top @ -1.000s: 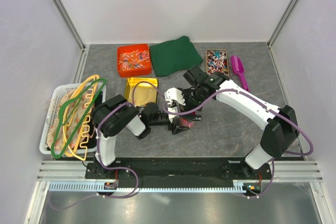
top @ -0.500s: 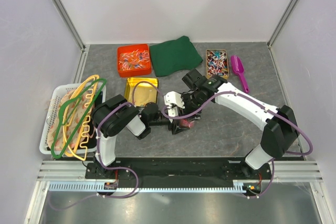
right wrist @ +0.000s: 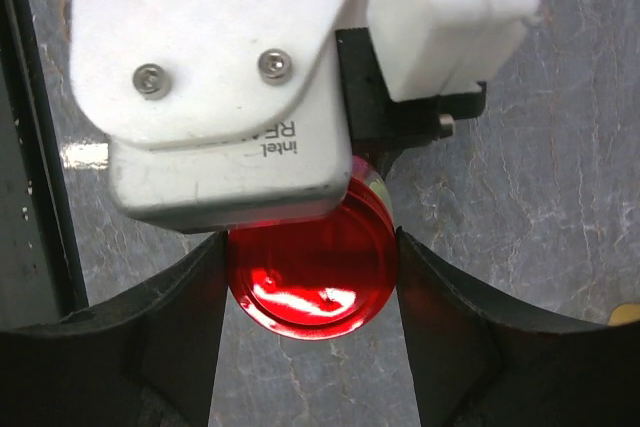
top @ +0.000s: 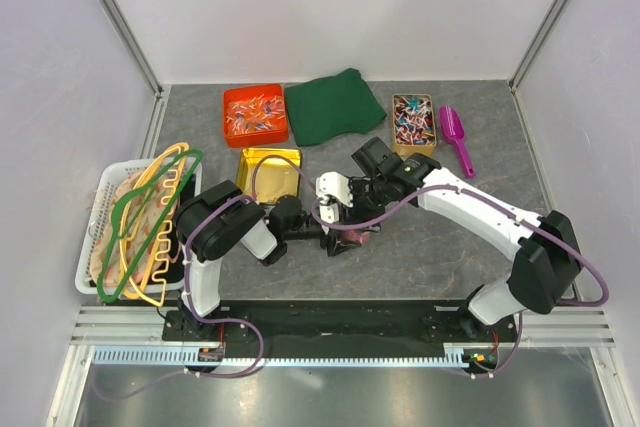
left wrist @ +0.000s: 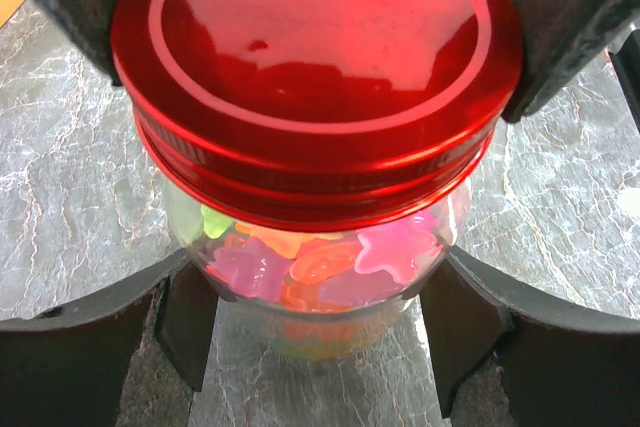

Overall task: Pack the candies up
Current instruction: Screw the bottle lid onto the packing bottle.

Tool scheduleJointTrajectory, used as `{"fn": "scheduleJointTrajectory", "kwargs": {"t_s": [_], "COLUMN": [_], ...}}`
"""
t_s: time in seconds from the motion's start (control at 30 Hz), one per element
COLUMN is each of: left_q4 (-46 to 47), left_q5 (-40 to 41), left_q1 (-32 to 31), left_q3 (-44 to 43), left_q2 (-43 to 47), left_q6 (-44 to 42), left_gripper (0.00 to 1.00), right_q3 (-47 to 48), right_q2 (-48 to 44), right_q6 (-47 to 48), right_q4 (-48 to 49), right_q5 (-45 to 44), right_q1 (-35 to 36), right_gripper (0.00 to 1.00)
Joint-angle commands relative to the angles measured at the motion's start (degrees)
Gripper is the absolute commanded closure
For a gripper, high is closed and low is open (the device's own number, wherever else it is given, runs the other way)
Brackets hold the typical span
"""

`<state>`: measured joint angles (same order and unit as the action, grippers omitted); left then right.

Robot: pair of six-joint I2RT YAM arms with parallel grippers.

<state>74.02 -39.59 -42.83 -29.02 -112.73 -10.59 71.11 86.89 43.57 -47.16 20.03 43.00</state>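
Round red screw lid [left wrist: 315, 77]: glossy, smooth metal.
Clear round jar [left wrist: 330, 332]: smooth, transparent.
Multicoloured gummy candies [left wrist: 385, 247]: translucent, glossy.
Grey marbled desk [left wrist: 70, 177]: matt.

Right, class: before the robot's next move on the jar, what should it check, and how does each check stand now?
1. Candies inside the jar: ok.
2. Red lid seated on the jar's mouth: ok.
3. Left hand closed around the jar: ok.
4. Right hand closed on two opposite sides of the red lid: ok.
5. Red lid screwed fully tight: cannot tell.
6. Jar's bottom resting on the table: cannot tell.
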Motion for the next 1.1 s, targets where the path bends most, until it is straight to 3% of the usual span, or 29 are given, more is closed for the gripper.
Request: {"fn": "scheduleJointTrajectory", "kwargs": {"t_s": [0.0,0.27,0.47,0.6,0.77,1.07], "left_q4": [-0.2,-0.2,-0.1,0.2,0.2,0.1], "left_q5": [1.3,1.4,1.4,1.4,1.5,1.4], "left_q1": [0.1,0.1,0.1,0.2,0.2,0.2], "left_q3": [-0.3,-0.3,-0.3,-0.2,-0.2,-0.3], "left_q2": [-0.5,-0.5,-0.5,-0.4,-0.4,-0.6], "left_q6": [-3.0,-3.0,-2.9,-2.9,-2.9,-3.0], "left_gripper": [0.5,0.5,0.5,0.5,0.5,0.5], "right_q3": [-4.1,-6.3,-6.2,-6.8,-7.7,-6.7], "right_q2": [-1.6,-1.0,-0.3,-1.1,-3.8,-8.8], "right_q6": [-10.2,-26.1,-32.8,-31.8,-29.0,-21.0], "right_q4": [5.0,10.3,13.2,13.2,12.9,10.5], "right_q5": [-4.6,-7.0,-8.7,-8.2,-6.9,-7.0], "right_q1": [0.5,1.0,1.7,2.3,2.8,2.6], "right_gripper": [0.56,0.57,0.53,0.39,0.02,0.02]}}
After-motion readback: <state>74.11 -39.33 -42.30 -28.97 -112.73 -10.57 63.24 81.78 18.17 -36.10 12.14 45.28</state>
